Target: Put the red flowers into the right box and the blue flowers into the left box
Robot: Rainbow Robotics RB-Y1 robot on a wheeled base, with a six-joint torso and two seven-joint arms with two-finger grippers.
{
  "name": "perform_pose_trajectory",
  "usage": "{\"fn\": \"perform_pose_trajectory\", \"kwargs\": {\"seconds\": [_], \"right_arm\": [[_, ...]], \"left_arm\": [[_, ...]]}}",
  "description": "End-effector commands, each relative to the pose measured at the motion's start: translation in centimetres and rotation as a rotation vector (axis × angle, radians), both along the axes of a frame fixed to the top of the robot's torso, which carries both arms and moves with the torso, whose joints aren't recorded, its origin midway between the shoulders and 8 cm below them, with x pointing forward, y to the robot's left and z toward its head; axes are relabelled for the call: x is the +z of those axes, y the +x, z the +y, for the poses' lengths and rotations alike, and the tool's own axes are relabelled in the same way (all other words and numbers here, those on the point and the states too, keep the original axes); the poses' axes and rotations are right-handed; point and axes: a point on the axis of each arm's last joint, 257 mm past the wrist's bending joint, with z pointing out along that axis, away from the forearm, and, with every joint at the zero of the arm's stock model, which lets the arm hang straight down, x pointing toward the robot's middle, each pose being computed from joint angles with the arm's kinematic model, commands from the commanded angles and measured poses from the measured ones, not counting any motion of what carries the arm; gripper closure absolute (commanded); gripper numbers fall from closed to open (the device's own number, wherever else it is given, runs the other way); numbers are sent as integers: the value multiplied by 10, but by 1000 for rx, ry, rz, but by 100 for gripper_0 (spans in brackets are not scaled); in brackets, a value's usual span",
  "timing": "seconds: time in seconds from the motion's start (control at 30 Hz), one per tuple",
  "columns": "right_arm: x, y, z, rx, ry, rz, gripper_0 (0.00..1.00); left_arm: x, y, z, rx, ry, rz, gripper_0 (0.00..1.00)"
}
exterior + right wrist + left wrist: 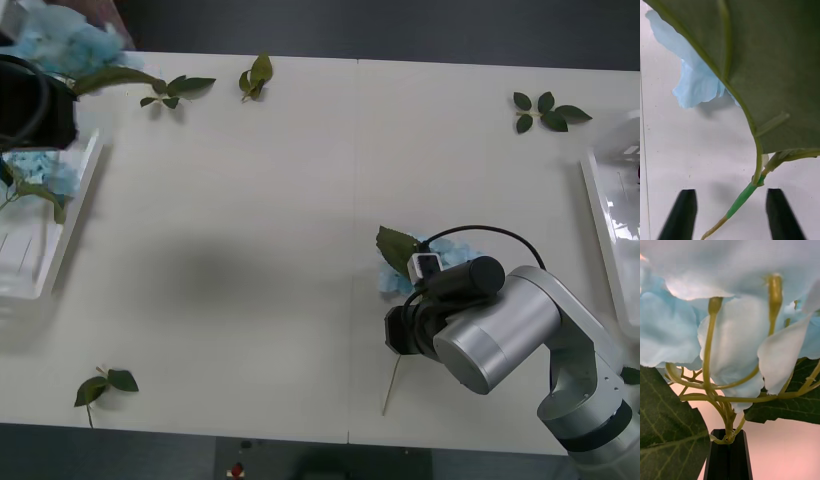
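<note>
Leaves and pale petals crowded both wrist views. We held one of the blue flowers (733, 337) in our left gripper (729, 438), jaws clamped together on its stem, above the far end of the left box (75, 200); another blue cluster (40, 172) already lay inside that box. Right of the left box, mid-surface (250, 250), our right gripper (730, 213) hung over a third blue flower (696, 80), jaws apart on either side of its stem, a big leaf (767, 56) blocking most of the bloom. Loose leaf sprigs (548, 110) lay scattered near the table's edges.
</note>
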Motion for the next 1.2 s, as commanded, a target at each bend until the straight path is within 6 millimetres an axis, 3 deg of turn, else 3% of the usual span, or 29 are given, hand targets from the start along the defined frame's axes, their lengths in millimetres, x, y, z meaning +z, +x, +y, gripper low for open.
{"fn": "perform_pose_trajectory", "kwargs": {"seconds": [0.03,0.13,0.27,0.47,0.63,0.9,1.03,1.17,1.2], "right_arm": [[13,6,16,-25,53,-18,100],[13,5,17,-25,56,-16,100],[14,6,16,-24,54,-18,100],[24,16,13,-19,48,-48,100],[55,33,9,10,63,-110,100],[114,53,3,211,100,-218,100],[146,63,2,316,137,-282,100],[174,68,0,393,152,-325,100],[187,70,1,423,161,-341,100]], "left_arm": [[18,-7,80,64,78,-1,100],[17,-6,120,112,90,1,100],[0,-4,175,220,66,3,100],[-25,0,233,333,85,-28,100],[-42,2,265,386,97,-56,100],[-71,-5,292,422,191,-48,100],[-86,-6,302,422,212,-76,82],[-91,-5,304,415,209,-99,51],[-90,-3,299,408,189,-103,39]]}}
